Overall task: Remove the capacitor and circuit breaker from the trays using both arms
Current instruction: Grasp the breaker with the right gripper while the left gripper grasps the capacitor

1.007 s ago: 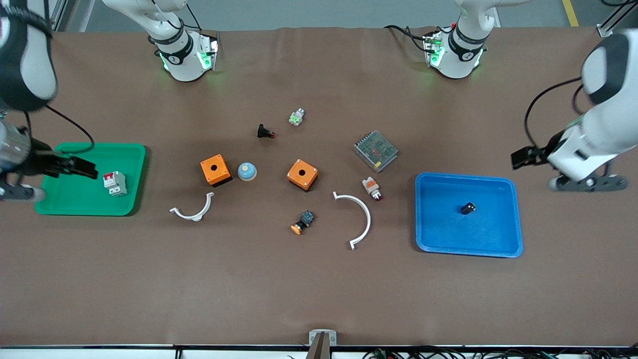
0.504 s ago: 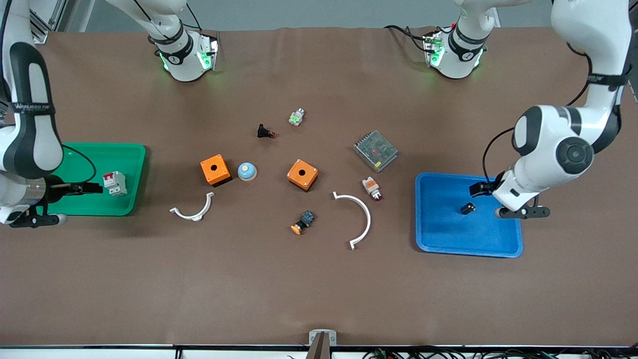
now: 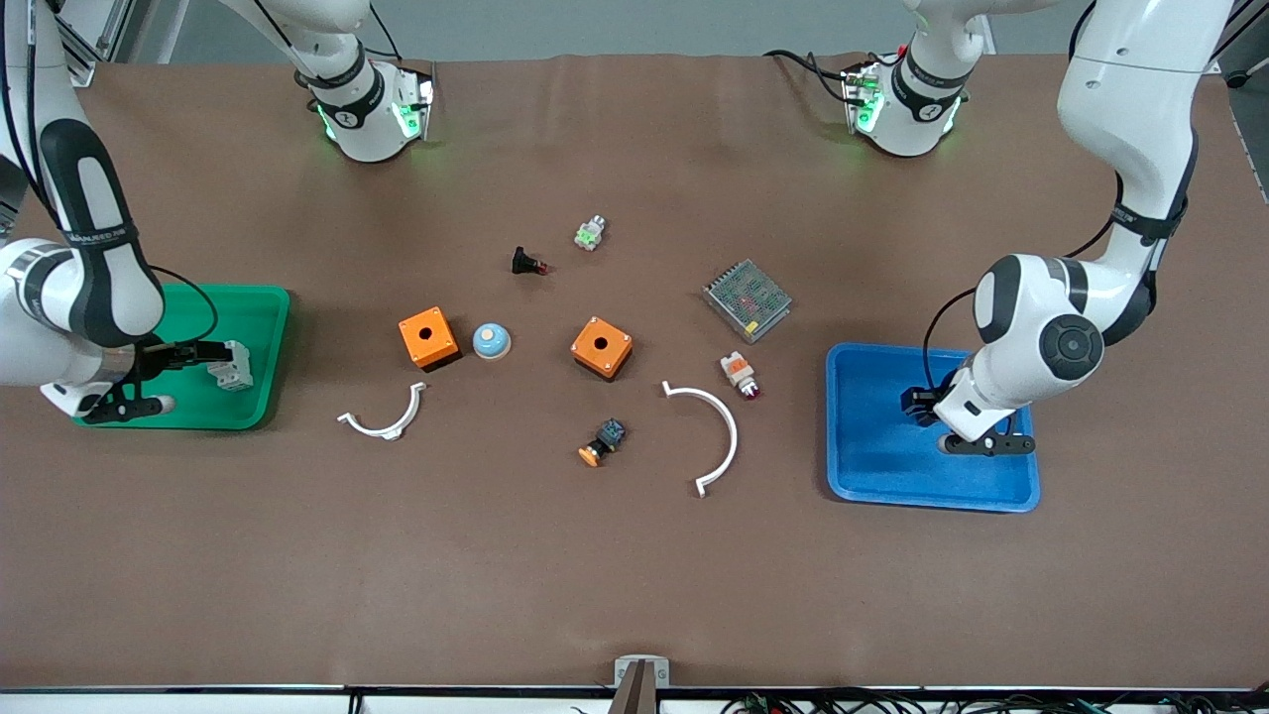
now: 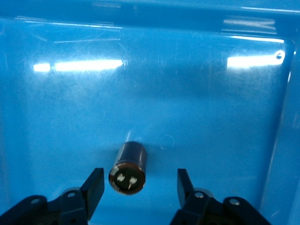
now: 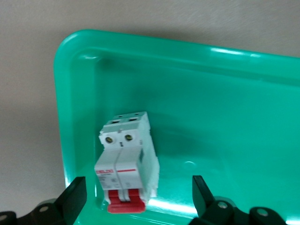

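Note:
The capacitor (image 4: 128,167), a small black cylinder, lies on the floor of the blue tray (image 3: 872,476). My left gripper (image 3: 917,404) is low over it, and its open fingers (image 4: 95,183) stand on either side without touching. The gripper hides the capacitor in the front view. The breaker (image 3: 234,364), a white-grey block with red levers, lies in the green tray (image 3: 198,294). My right gripper (image 3: 202,353) is low at the breaker (image 5: 126,164), and its open fingers (image 5: 75,193) straddle the red lever end with gaps on both sides.
Between the trays lie two orange boxes (image 3: 428,337) (image 3: 601,347), a blue-white dome (image 3: 491,341), two white curved pieces (image 3: 382,422) (image 3: 716,436), a metal mesh unit (image 3: 748,299), a white-orange lamp (image 3: 740,373), a black-blue switch (image 3: 603,441), a black button part (image 3: 525,263) and a green-white part (image 3: 590,233).
Both arms came in from the table's ends and lowered into their trays. The left gripper now straddles the capacitor and the right gripper the breaker. Neither object has moved.

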Available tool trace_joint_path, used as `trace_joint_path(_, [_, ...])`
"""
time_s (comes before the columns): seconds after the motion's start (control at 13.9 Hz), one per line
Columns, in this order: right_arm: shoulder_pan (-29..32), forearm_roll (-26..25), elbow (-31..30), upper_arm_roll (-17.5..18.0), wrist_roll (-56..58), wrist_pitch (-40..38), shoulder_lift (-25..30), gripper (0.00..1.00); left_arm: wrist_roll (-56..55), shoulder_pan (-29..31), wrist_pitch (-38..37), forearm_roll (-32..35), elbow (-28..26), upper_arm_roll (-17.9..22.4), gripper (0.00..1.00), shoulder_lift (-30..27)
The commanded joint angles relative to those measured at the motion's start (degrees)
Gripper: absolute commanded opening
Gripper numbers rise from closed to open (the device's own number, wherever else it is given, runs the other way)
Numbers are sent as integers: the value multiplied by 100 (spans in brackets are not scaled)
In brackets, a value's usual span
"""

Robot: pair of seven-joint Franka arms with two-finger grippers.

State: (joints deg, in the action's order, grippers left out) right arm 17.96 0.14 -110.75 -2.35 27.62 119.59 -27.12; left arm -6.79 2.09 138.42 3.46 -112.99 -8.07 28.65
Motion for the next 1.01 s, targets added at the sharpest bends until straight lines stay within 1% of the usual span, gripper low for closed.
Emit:
trace_joint_path(0.0, [6,153,-192,42,68,29,181,99,-86,10,159,111,146,-2,65,158])
trace_joint_path(0.07, [6,153,-271,42,77,99,164,97,-86,19,168,111,155,-2,64,184])
trace_joint_path(0.14, [6,153,-341,42,85,239,163,92,-86,19,168,111,164,-2,63,202])
trace_joint_path(0.22, [6,153,-368,42,94,275,155,80,-86,28,177,111,172,7,62,254])
trace_joint_path(0.43, [-20,144,-298,42,322,284,146,31,-85,54,168,111,129,7,61,272])
trace_joint_path(0.5, [-64,144,-246,59,349,293,146,19,-77,54,142,120,120,7,61,264])
trace_joint_path(0.58, [-160,136,-193,68,358,293,155,9,-68,54,133,120,120,7,59,272])
trace_joint_path(0.65, [-257,135,-45,77,349,223,163,2,-59,54,133,112,120,15,56,272])
trace_joint_path(0.72, [-388,135,183,103,323,101,181,0,-59,63,124,120,129,16,52,272])
trace_joint_path(0.79, [-589,144,447,103,262,-196,207,0,-68,54,116,120,129,16,45,272])
trace_joint_path(0.86, [-696,240,710,112,183,-486,207,1,-68,63,98,112,146,16,33,272])
trace_joint_path(0.94, [-801,502,904,121,-9,-594,207,1,-85,63,89,111,146,16,5,238])
